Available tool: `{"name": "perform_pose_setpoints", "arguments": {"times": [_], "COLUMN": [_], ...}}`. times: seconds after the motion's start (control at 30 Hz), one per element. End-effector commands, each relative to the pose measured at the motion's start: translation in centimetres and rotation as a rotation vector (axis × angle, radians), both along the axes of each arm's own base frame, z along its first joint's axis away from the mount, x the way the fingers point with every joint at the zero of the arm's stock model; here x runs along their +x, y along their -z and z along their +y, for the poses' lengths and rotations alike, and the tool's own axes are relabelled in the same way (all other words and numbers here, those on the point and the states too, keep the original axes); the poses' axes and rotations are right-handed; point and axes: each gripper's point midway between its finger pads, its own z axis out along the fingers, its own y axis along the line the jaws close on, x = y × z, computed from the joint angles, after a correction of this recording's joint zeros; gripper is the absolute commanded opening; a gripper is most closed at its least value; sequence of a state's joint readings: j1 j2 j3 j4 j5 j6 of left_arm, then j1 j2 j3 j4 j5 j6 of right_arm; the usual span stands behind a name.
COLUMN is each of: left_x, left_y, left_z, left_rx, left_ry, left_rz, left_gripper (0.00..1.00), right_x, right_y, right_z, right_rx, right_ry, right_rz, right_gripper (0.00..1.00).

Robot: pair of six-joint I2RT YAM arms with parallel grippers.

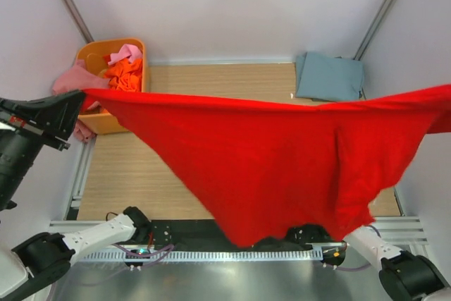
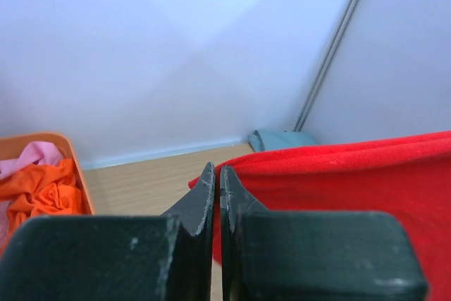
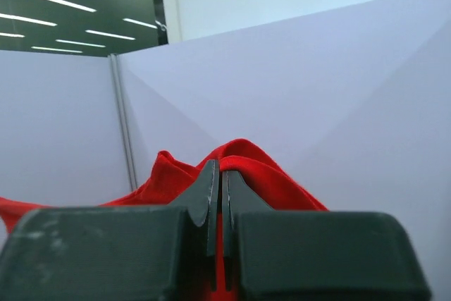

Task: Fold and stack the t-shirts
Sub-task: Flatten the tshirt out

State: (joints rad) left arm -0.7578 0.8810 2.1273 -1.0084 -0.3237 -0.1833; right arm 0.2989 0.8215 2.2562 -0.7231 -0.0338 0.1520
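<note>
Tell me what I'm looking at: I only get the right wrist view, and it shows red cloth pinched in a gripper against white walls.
Observer: That is a red t-shirt, stretched in the air above the table; the left gripper is shut on its other end.
Operator: Are there other shirts?
Observer: A grey-blue t-shirt lies folded at the table's far right corner.
Operator: Any more?
Observer: Orange cloth and pink cloth sit in an orange tub at the far left.
</note>
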Motion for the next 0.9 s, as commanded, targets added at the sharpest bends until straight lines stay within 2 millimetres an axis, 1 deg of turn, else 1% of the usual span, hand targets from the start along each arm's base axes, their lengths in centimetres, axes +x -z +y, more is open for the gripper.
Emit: {"name": "perform_pose_setpoints", "arguments": {"times": [0.0, 0.03, 0.07, 0.1, 0.13, 0.17, 0.2, 0.23, 0.27, 0.3, 0.33, 0.37, 0.4, 0.43, 0.47, 0.5, 0.53, 0.57, 0.6, 0.63, 0.67, 0.7, 0.73, 0.77, 0.8, 0.83, 0.87], "left_x": [4.4, 6.3, 7.3, 8.7, 10.0, 11.7, 13.3, 14.5, 17.6, 19.4, 21.3, 23.8, 27.5, 29.6, 31.6, 36.0, 36.4, 38.8, 40.8, 40.0, 39.8, 39.5, 39.6, 38.5, 38.1, 37.6, 36.6], "left_y": [1.1, 1.9, 2.4, 3.7, 4.2, 5.5, 7.4, 8.4, 10.6, 12.5, 14.2, 16.1, 20.9, 23.3, 25.5, 29.8, 32.4, 29.5, 34.9, 34.6, 35.5, 36.1, 31.6, 35.0, 34.0, 31.2, 32.2], "left_z": [-1.9, -2.6, -3.0, -3.9, -4.3, -5.7, -6.6, -7.1, -7.8, -7.9, -9.2, -7.3, -7.8, -7.3, -5.7, -6.1, -5.4, -5.1, -5.3, -5.0, -5.3, -6.1, -6.5, -6.4, -6.3, -6.1, -6.0], "left_rx": [0.161, 0.195, 0.221, 0.27, 0.287, 0.333, 0.384, 0.408, 0.442, 0.448, 0.407, 0.401, 0.445, 0.454, 0.456, 0.481, 0.51, 0.417, 0.447, 0.43, 0.397, 0.371, 0.29, 0.303, 0.274, 0.226, 0.232], "left_ry": [-0.095, -0.138, -0.158, -0.174, -0.209, -0.218, -0.234, -0.249, -0.258, -0.254, -0.193, -0.251, -0.266, -0.299, -0.352, -0.373, -0.387, -0.427, -0.435, -0.449, -0.444, -0.411, -0.399, -0.404, -0.414, -0.415, -0.41], "left_rz": [0.039, 0.072, 0.088, 0.12, 0.131, 0.161, 0.197, 0.219, 0.275, 0.328, 0.375, 0.439, 0.551, 0.619, 0.693, 0.789, 0.901, 0.864, 0.983, 1.024, 1.053, 1.069, 0.938, 1.01, 0.975, 0.899, 0.926], "left_gripper": [0.0, 0.0, 0.0, 0.0, 0.0, 0.0, 0.0, 0.0, 0.0, 0.0, 0.0, 0.0, 0.0, 0.0, 0.0, 0.02, 0.11, 0.27, 0.31, 0.42, 0.49, 0.54, 0.7, 0.77, 0.81, 0.85, 0.85], "right_x": [12.2, 15.4, 17.5, 19.3, 21.8, 25.1, 27.0, 29.6, 32.8, 35.0, 37.1, 39.1, 43.2, 45.2, 47.4, 51.5, 53.5, 53.9, 56.0, 56.0, 56.4, 56.3, 54.7, 54.8, 54.3, 53.2, 52.6], "right_y": [3.3, 4.7, 5.9, 7.0, 9.0, 10.7, 12.0, 14.7, 16.8, 18.6, 21.1, 22.2, 26.6, 28.2, 31.0, 33.1, 35.1, 37.0, 36.2, 35.8, 34.7, 37.5, 34.0, 35.4, 34.4, 32.7, 32.9], "right_z": [0.9, 1.7, 2.2, 2.8, 3.3, 4.3, 4.7, 5.1, 6.2, 6.7, 7.3, 7.8, 8.5, 9.0, 9.6, 10.2, 10.5, 10.1, 10.4, 10.6, 10.8, 11.3, 11.2, 11.9, 12.1, 12.0, 12.1], "right_rx": [-0.044, -0.068, -0.096, -0.115, -0.139, -0.164, -0.176, -0.2, -0.226, -0.248, -0.281, -0.286, -0.326, -0.337, -0.354, -0.355, -0.365, -0.382, -0.35, -0.336, -0.311, -0.321, -0.289, -0.28, -0.268, -0.251, -0.249], "right_ry": [0.137, 0.156, 0.174, 0.181, 0.204, 0.215, 0.23, 0.259, 0.267, 0.276, 0.281, 0.282, 0.283, 0.271, 0.255, 0.256, 0.26, 0.29, 0.299, 0.293, 0.281, 0.252, 0.231, 0.193, 0.181, 0.169, 0.156], "right_rz": [0.287, 0.36, 0.414, 0.454, 0.521, 0.575, 0.612, 0.679, 0.724, 0.759, 0.805, 0.814, 0.9, 0.926, 0.992, 1.029, 1.075, 1.15, 1.1, 1.093, 1.054, 1.116, 1.052, 1.048, 1.021, 0.999, 1.018], "right_gripper": [0.01, 0.01, 0.01, 0.01, 0.01, 0.01, 0.01, 0.01, 0.01, 0.01, 0.01, 0.01, 0.01, 0.01, 0.01, 0.09, 0.57, 0.76, 0.98, 1.0, 1.0, 1.0, 1.0, 1.0, 1.0, 1.0, 1.0]}}
